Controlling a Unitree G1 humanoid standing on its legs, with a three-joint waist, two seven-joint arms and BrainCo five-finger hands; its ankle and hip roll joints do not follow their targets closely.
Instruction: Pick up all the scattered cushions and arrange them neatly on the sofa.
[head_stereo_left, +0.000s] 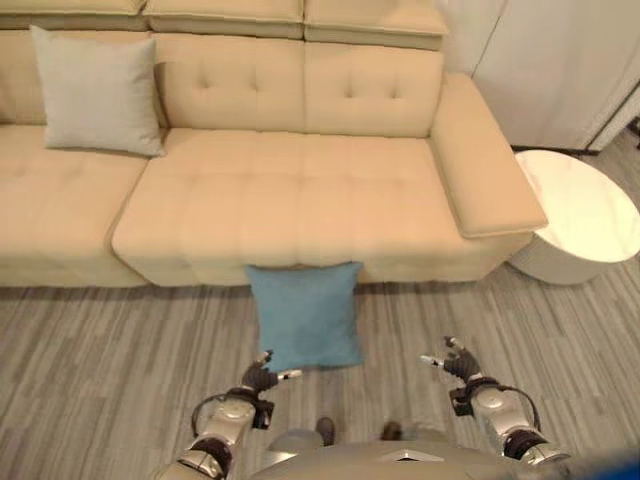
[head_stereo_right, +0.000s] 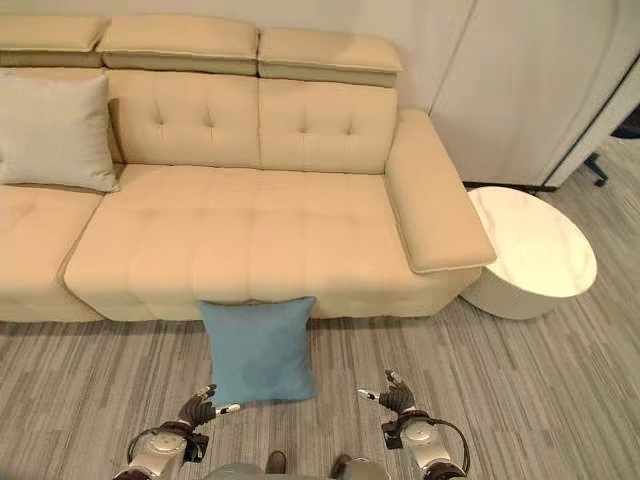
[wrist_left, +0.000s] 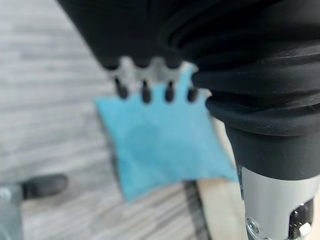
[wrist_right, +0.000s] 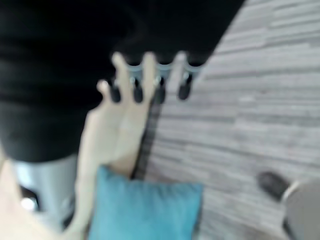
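A blue cushion leans on the floor against the front of the beige sofa. A light grey cushion stands upright against the sofa's backrest at the left. My left hand hovers just below the blue cushion's lower left corner, fingers straight, holding nothing. My right hand is off to the cushion's right above the floor, also open and empty. The left wrist view shows the fingertips just short of the blue cushion.
A round white side table stands by the sofa's right armrest. Grey wood-plank floor spreads in front of the sofa. White wall panels rise behind the table.
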